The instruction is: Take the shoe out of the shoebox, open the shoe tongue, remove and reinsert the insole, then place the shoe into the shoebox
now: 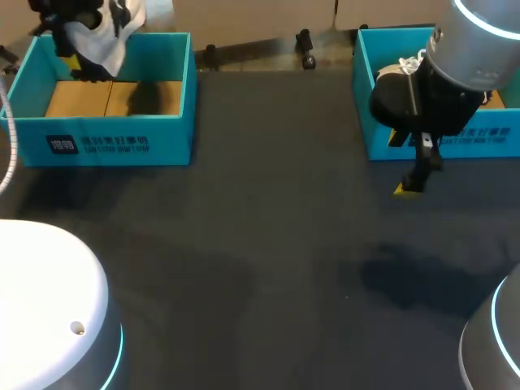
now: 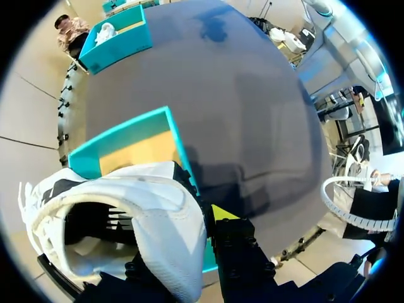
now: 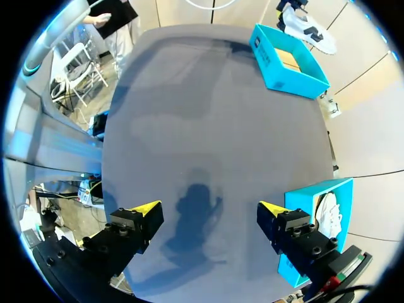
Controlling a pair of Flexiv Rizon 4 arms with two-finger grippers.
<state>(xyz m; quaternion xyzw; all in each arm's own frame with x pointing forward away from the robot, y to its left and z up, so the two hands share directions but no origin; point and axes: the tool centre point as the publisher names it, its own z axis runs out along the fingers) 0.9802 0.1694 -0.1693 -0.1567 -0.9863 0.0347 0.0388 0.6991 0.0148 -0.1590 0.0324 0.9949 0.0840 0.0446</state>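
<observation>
Teal shoebox (image 1: 114,142) with a cardboard floor at the dark desk's (image 1: 268,244) far left; matching box (image 1: 363,106) at far right, white sneaker (image 1: 398,69) inside, partly hidden by the right arm. Right claw (image 3: 208,211) spread wide over the desk just before that box. White shoe (image 1: 101,36) pinched in the left claw (image 1: 80,55) above the shoebox's back wall, hanging slantwise, opening gaping toward the wrist, toe direction unclear.

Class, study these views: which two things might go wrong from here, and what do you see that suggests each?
The left gripper holds the white shoe by one edge above the left shoebox; it might slip or snag the box wall. The right gripper hangs open close to the right shoebox; a careless swing may knock it.
</observation>
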